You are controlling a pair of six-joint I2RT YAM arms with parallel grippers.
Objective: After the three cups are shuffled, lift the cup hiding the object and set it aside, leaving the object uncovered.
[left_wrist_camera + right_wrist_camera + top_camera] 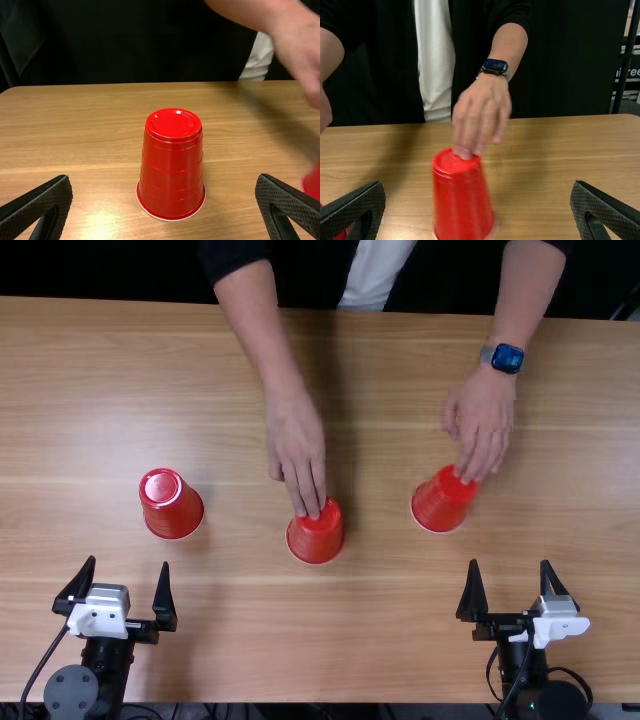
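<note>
Three red cups stand upside down in a row on the table. The left cup (171, 504) (171, 164) stands alone, straight ahead of my left gripper (119, 588) (160, 220), which is open near the front edge. A person's hand (299, 453) has its fingers on the base of the middle cup (316, 531). The person's other hand (481, 426) (480, 115), with a watch on the wrist, touches the base of the right cup (443, 499) (461, 196). My right gripper (508, 590) (480, 220) is open at the front edge, short of that cup. The hidden object is out of sight.
The person's forearms (252, 320) cross the far half of the table from its far edge (100, 298). Bare wood (320, 630) lies between my two grippers and the row of cups.
</note>
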